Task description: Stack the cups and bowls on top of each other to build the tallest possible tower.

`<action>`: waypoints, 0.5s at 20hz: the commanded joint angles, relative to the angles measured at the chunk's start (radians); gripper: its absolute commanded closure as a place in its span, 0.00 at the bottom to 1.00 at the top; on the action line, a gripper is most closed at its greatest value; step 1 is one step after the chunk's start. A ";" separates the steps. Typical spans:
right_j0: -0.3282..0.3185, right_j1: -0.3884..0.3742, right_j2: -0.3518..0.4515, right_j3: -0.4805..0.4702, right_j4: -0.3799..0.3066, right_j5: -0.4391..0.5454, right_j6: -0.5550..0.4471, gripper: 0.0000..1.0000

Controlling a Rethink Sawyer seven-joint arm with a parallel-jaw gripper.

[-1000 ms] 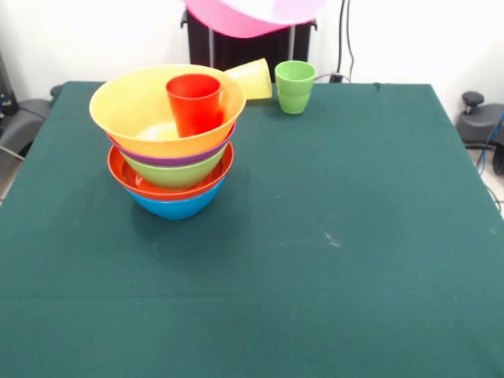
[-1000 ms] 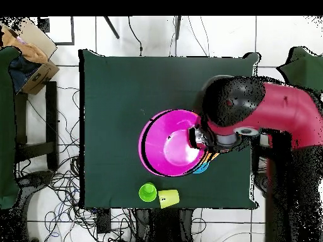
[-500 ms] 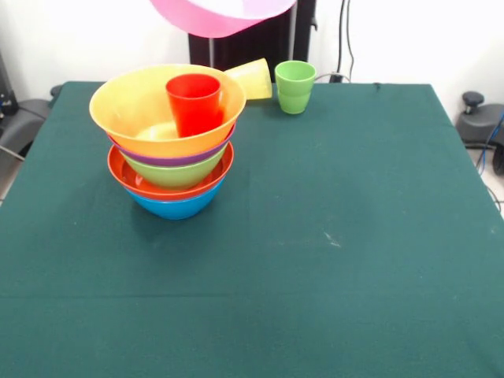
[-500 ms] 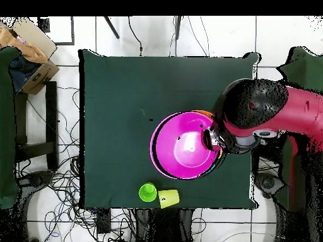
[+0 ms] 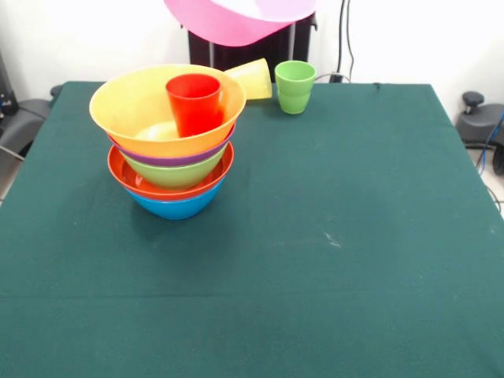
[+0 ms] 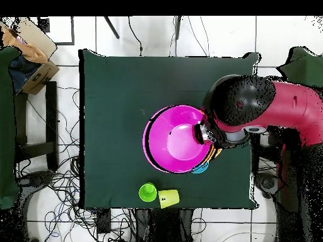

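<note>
pink bowl (image 5: 236,17) is shifted back off the tower since 0.5 s ago | tower (image 5: 172,150) sits table-left, red cup (image 5: 194,103) inside | bowl is held aloft, grip state cannot be told | next: realignment over tower required

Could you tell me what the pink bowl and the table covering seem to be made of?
Pink bowl: probably glossy plastic, going by its smooth, evenly coloured surface with a soft sheen. Table covering: apparently matte dark green cloth, dull and without reflections, draped over the table's edges.
</note>
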 commanded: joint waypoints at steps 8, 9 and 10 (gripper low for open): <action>-0.046 0.011 0.108 0.118 -0.088 -0.057 -0.273 1.00; -0.053 0.011 0.112 0.119 -0.092 -0.054 -0.279 1.00; -0.060 0.010 0.116 0.121 -0.096 -0.053 -0.285 1.00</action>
